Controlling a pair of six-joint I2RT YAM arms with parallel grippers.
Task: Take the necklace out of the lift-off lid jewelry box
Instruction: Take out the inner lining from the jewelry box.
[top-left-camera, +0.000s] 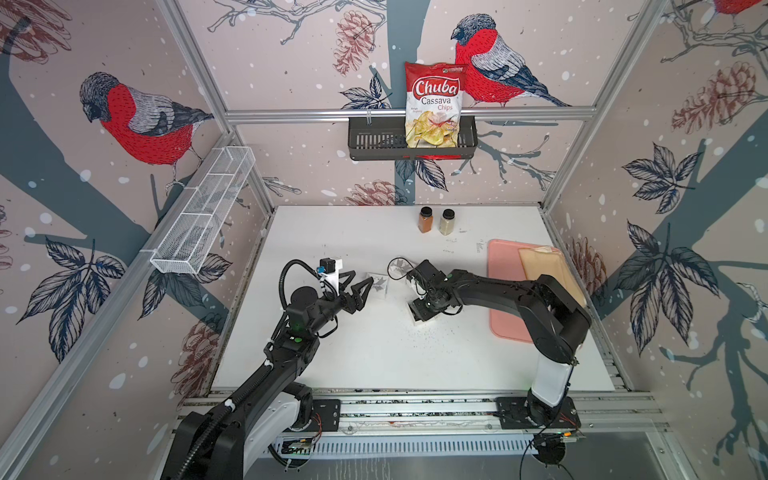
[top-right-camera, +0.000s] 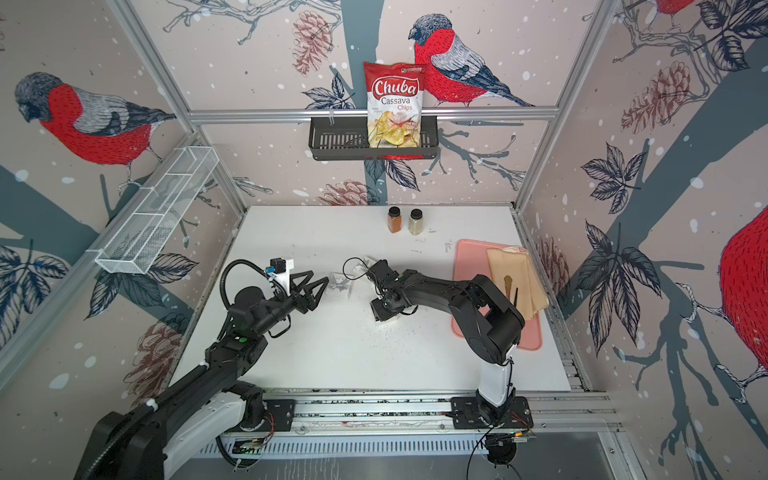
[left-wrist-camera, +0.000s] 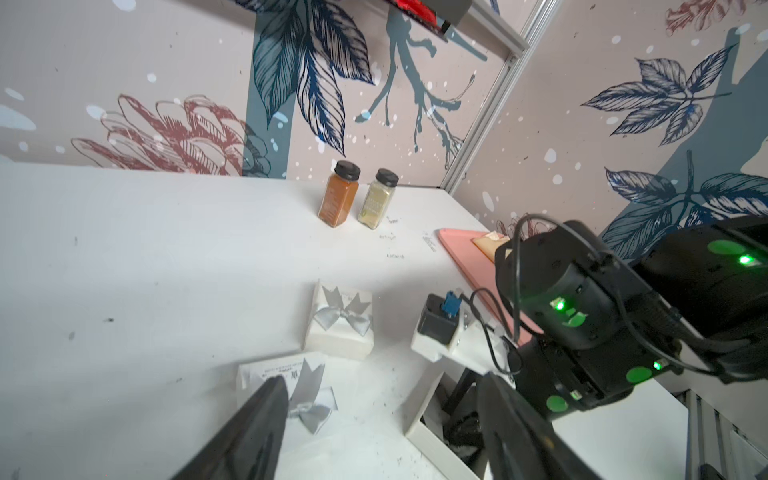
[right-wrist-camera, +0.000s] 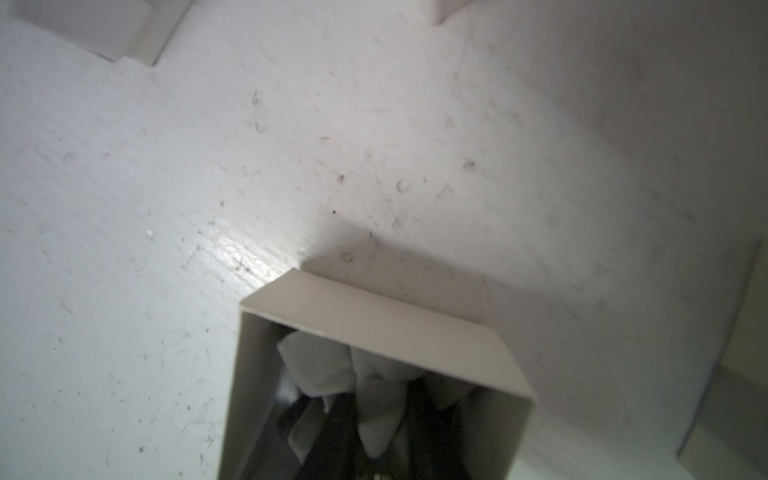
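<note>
The open white jewelry box (left-wrist-camera: 419, 399) stands mid-table with its lid off. My right gripper (right-wrist-camera: 374, 415) points straight down into it (top-left-camera: 424, 311). Its dark fingers are among white padding pieces (right-wrist-camera: 316, 365). They stand slightly apart. The necklace is hidden inside the box. The lift-off lid (left-wrist-camera: 286, 386) with a grey bow lies flat to the left of the box (top-left-camera: 379, 284). My left gripper (left-wrist-camera: 382, 380) hovers open just left of that lid (top-left-camera: 362, 277), holding nothing.
A second, closed white box with a bow (left-wrist-camera: 340, 324) sits behind the lid (top-left-camera: 400, 266). Two spice jars (top-left-camera: 425, 219) (top-left-camera: 447, 221) stand at the back. A pink tray (top-left-camera: 505, 291) with a tan cloth (top-left-camera: 544, 266) lies at the right. Dark specks dot the table in front.
</note>
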